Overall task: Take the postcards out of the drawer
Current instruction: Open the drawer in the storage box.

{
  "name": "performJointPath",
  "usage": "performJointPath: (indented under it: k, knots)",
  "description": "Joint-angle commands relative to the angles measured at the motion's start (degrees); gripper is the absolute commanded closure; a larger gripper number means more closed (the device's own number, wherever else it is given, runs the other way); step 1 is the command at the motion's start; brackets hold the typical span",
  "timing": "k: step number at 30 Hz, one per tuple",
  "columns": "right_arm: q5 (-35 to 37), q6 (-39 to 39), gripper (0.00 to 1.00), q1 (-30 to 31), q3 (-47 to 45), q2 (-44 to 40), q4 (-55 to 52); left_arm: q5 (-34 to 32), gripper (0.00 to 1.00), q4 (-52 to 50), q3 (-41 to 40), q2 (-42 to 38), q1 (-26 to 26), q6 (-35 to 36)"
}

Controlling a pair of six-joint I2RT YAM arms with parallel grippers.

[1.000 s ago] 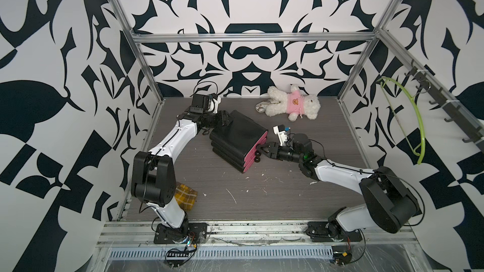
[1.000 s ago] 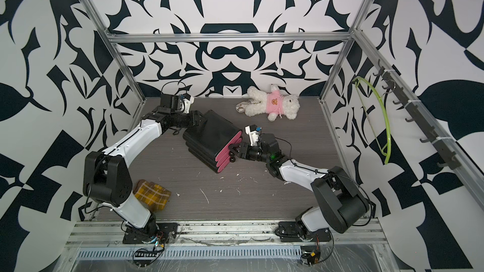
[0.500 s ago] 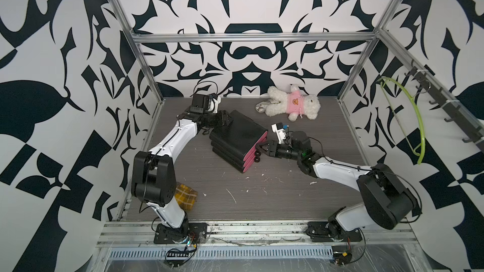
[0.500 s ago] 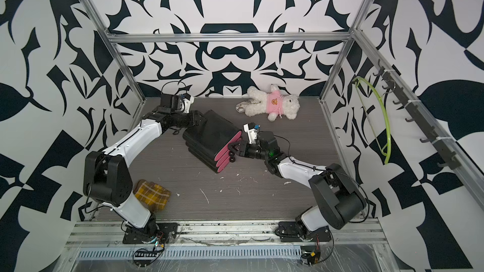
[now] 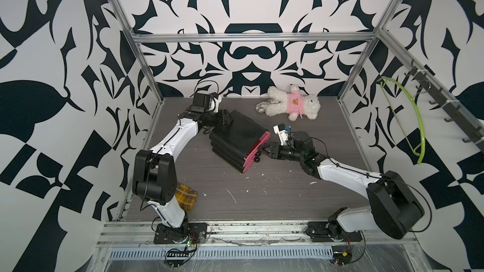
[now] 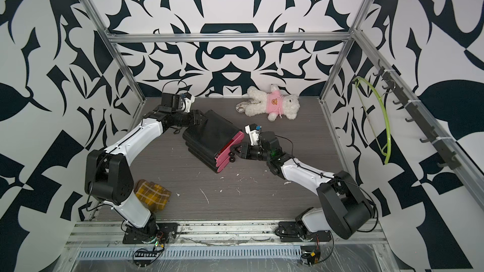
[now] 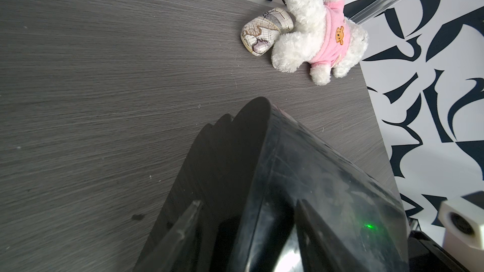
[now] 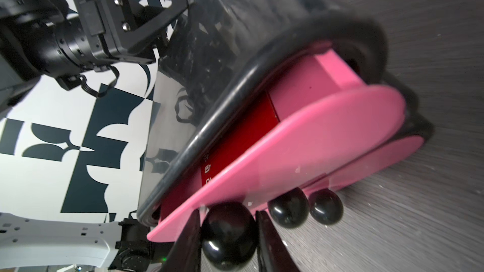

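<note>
Postcards [image 8: 235, 137]: a red one shows in the partly open top drawer [image 8: 301, 152], directly ahead of the right tool [image 8: 227, 211], behind the pink front. Right tool is clenched on that drawer's knob [image 8: 227, 234]. Its long axis appears roughly along the pull line. Left tool [image 7: 247, 202] straddles the cabinet [image 5: 238, 131] rear, farther off; clamping cannot be determined. Drawer needs further withdrawal.

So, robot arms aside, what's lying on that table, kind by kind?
Black drawer unit: 1
White plush toy in a pink shirt: 1
Map-print computer mouse: 1
Yellow plaid cloth: 1
Total: 4
</note>
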Motion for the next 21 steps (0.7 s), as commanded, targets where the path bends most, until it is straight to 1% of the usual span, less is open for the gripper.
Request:
performJointPath:
  k: [1, 10, 15, 21]
  knots:
    - [0.47, -4.16, 0.76, 0.19, 0.79, -2.8, -7.71, -5.17, 0.41, -9.57, -1.67, 3.95, -0.2, 1.74]
    - [1.84, -7.0, 0.76, -2.66, -2.24, -10.26, -17.18, -5.43, 0.41, -9.73, -1.36, 3.61, -0.16, 1.81]
    - [1.56, -8.59, 0.76, -4.03, -2.93, -11.55, -20.62, -5.43, 0.41, -10.0, -0.89, 4.04, -0.16, 1.74]
    - [1.07, -10.96, 0.76, -7.02, -3.46, -14.08, -25.35, -5.94, 0.41, -10.23, -1.05, 3.85, -0.16, 1.91]
